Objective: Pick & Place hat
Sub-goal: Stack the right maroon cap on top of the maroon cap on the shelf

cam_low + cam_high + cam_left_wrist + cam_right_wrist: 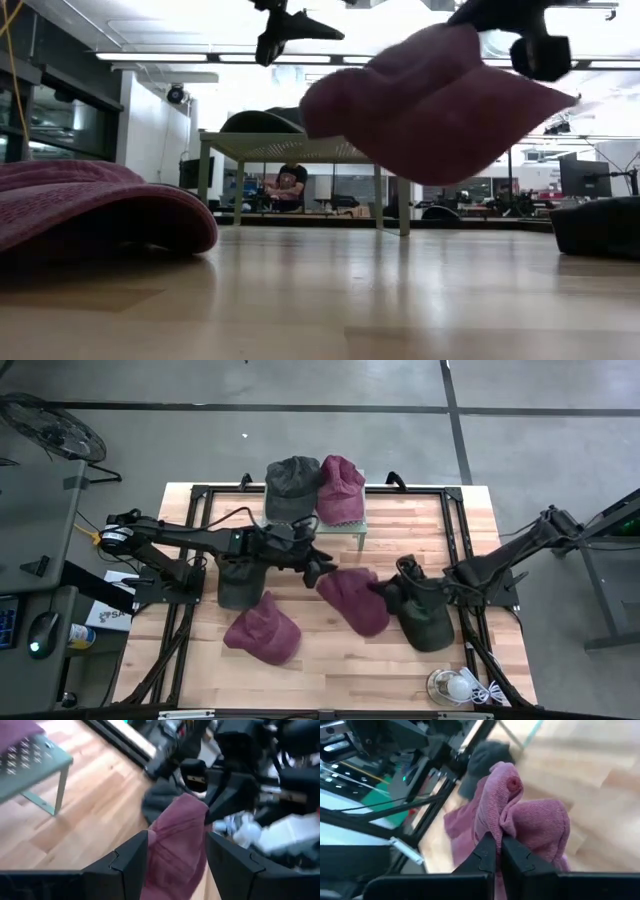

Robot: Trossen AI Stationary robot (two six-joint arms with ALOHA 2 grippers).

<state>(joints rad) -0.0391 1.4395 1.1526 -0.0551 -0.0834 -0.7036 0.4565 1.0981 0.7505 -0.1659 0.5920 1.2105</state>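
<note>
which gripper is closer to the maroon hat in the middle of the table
Right. The right gripper is shut on the maroon hat, pinching its fabric and holding it off the table. The left gripper is open just beside the hat, not touching it.

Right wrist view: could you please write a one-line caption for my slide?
Right claw shut on a maroon hat, lifted above the wooden table.

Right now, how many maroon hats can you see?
3: one on the green stand, one on the table's front left, one in the right gripper at the centre. Others may be hidden.
</note>
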